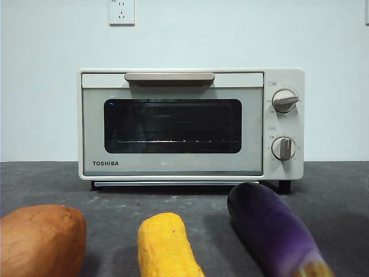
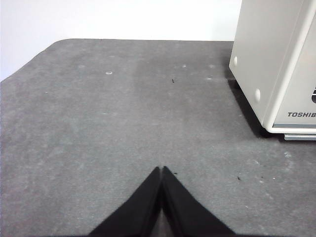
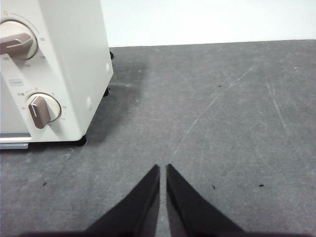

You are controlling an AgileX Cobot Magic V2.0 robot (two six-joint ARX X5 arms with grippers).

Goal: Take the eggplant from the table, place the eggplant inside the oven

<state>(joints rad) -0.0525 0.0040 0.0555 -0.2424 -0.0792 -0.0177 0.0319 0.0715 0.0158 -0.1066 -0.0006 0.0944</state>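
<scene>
Closest to the front edge of the table (image 1: pixel 340 184) lie three vegetables in a row: an orange-brown sweet potato (image 1: pixel 40 239) on the left, a yellow corn cob (image 1: pixel 166 245) in the middle, and the eggplant (image 1: pixel 275 231) on the right. The eggplant is glossy dark purple, lying at an angle with its yellowish stem end nearest and partly cut off by the picture's edge; its rounded far end points toward the oven's lower right corner, near it but whether they touch cannot be told. Nothing is holding it; it rests on the dark grey surface, apart from the corn. Behind them stands the oven (image 1: pixel 173 124), cream-white with the TOSHIBA name on its closed door, a beige bar handle (image 1: pixel 169 77) across the top, a dark window showing a wire rack inside, and two round knobs (image 1: pixel 284 100) stacked on the right. Neither arm shows in the front view. The left gripper (image 2: pixel 162 170) hangs over bare table off the oven's left side, its two black jaws pressed together with nothing between them. The right gripper (image 3: pixel 163 169) hangs over bare table off the oven's knob side, jaws nearly meeting, only a thin slit between the tips, and empty. Behind all this is a white wall with a socket (image 1: pixel 121 11) high up.
</scene>
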